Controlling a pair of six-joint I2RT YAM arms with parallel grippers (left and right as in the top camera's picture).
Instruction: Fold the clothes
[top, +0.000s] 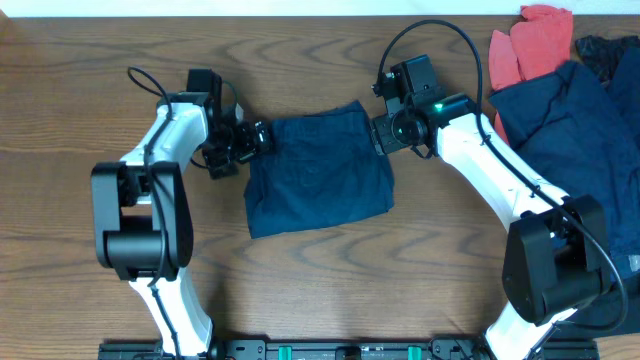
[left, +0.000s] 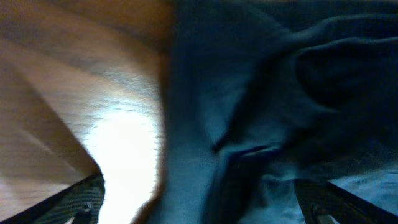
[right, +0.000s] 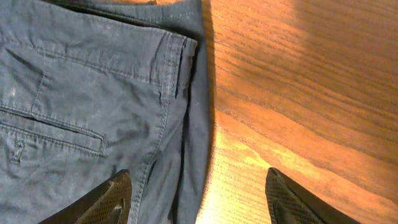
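Observation:
The dark navy shorts (top: 318, 172) lie folded into a rough square in the middle of the wooden table. My left gripper (top: 252, 138) is at their upper left corner, open, with the cloth's edge (left: 249, 124) between the spread fingers. My right gripper (top: 382, 133) is at their upper right corner, open, its fingers straddling the waistband edge (right: 180, 93) and bare wood. A back pocket seam shows in the right wrist view.
A pile of other clothes sits at the right edge: a dark navy garment (top: 570, 130) and a coral-red one (top: 530, 40) at the top right. The wooden table (top: 100, 60) extends on the left and in front.

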